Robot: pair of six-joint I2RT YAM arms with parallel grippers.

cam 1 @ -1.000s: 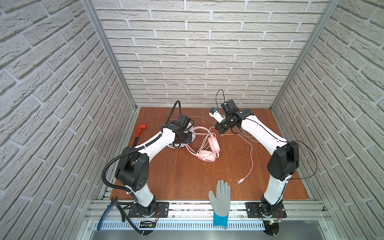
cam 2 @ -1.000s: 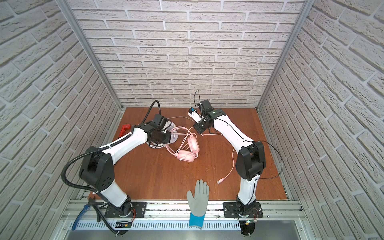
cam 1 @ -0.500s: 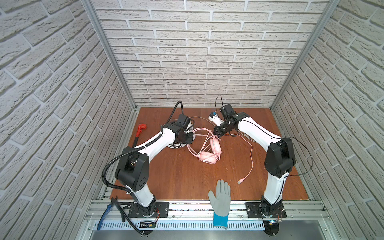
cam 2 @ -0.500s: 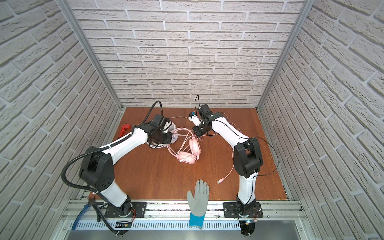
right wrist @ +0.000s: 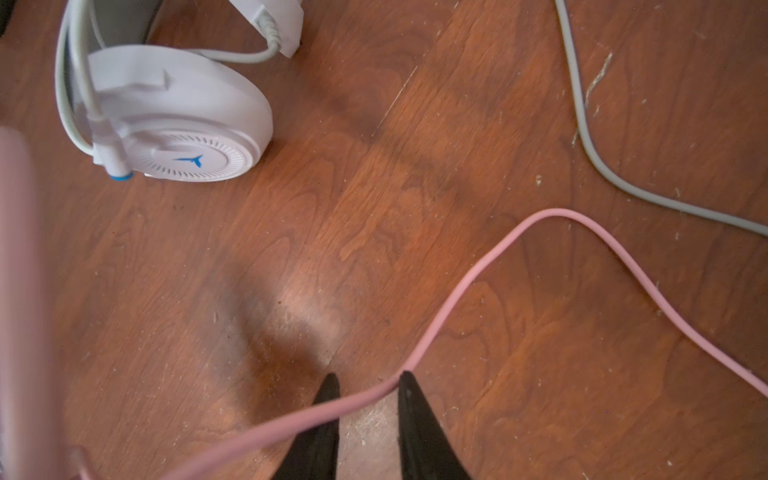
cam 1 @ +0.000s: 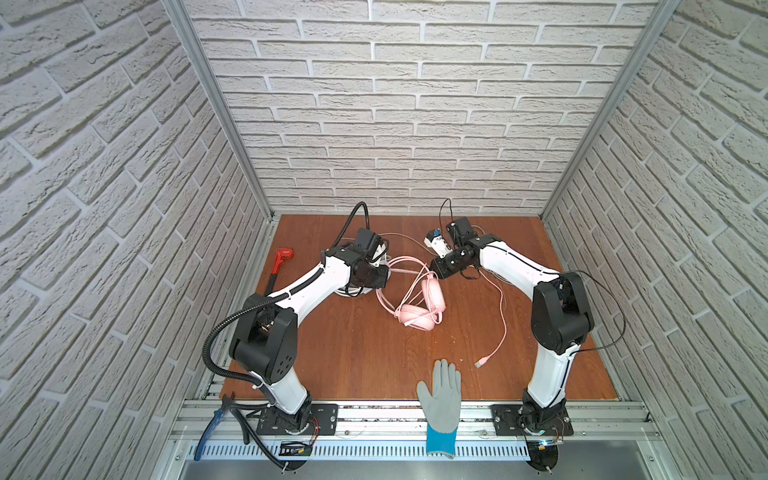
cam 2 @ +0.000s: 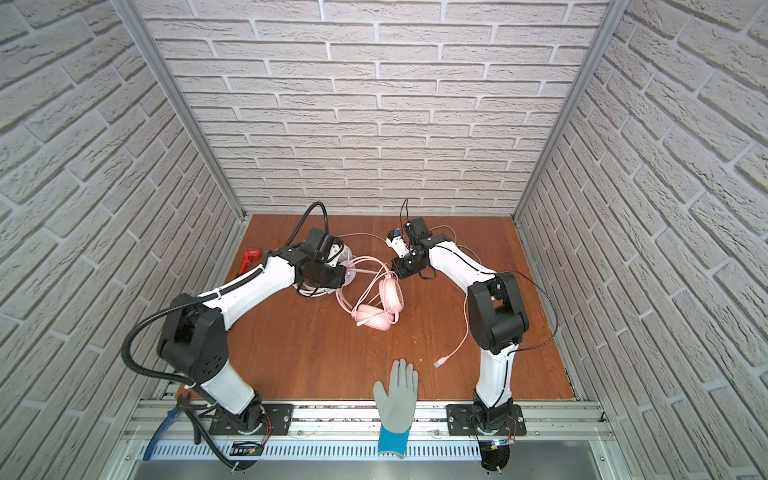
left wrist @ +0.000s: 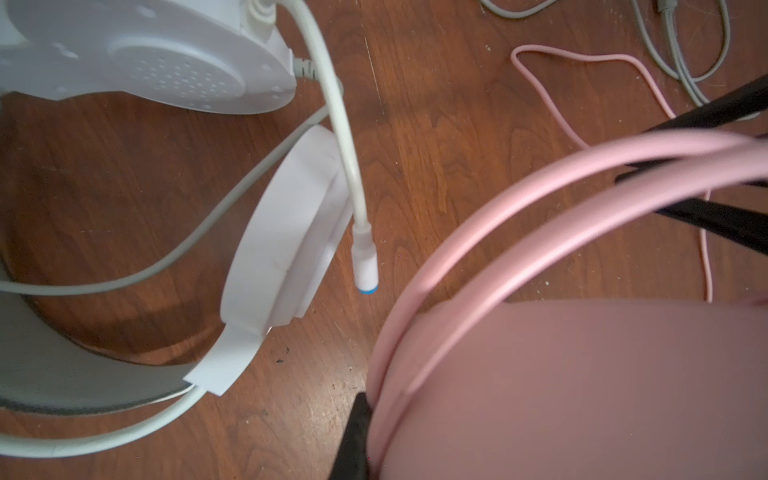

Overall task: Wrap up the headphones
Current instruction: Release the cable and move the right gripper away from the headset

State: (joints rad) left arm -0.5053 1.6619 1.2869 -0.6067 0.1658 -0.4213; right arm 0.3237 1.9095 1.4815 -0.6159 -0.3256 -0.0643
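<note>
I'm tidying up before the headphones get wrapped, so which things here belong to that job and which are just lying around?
For the job:
pink headphones
white headphones
pink cable
grey cable

Just lying about:
red wrench
grey glove
blue-handled pliers

Both arms reach inward toward the pink headset: left gripper clamped on its headband, right gripper slightly parted.
</note>
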